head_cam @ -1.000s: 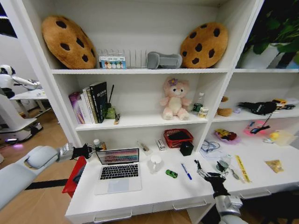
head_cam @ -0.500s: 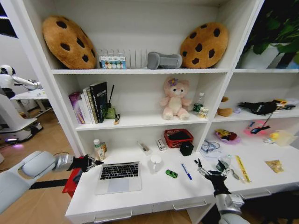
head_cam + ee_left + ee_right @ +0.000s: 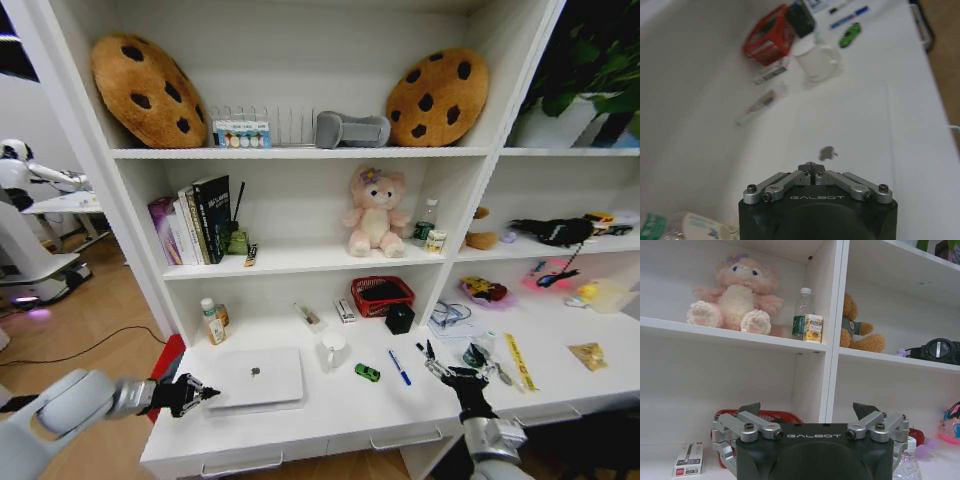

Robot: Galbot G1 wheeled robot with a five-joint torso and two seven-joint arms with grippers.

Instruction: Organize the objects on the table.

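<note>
1. The laptop (image 3: 255,376) lies shut and flat on the table (image 3: 330,412), and serves as the landmark here. It looks thin, stiff and smooth-lidded, so it would likely slide rather than lift; the long edges seem the safest hold.
2. The left gripper (image 3: 190,393) sits just off the laptop's left edge, its fingers pinched together on nothing.
3. The white mug (image 3: 333,349) stands just beside the laptop's right rear corner; probably rigid and breakable, best taken by the handle or rim.
4. The green toy car (image 3: 367,372) lies farther right of the laptop, light and liable to roll.
5. The blue pen (image 3: 399,367) lies beyond the car, thin and slippery, best pinched mid-barrel.
6. The right gripper (image 3: 440,369) hovers well right of the laptop, fingers spread apart.
</note>
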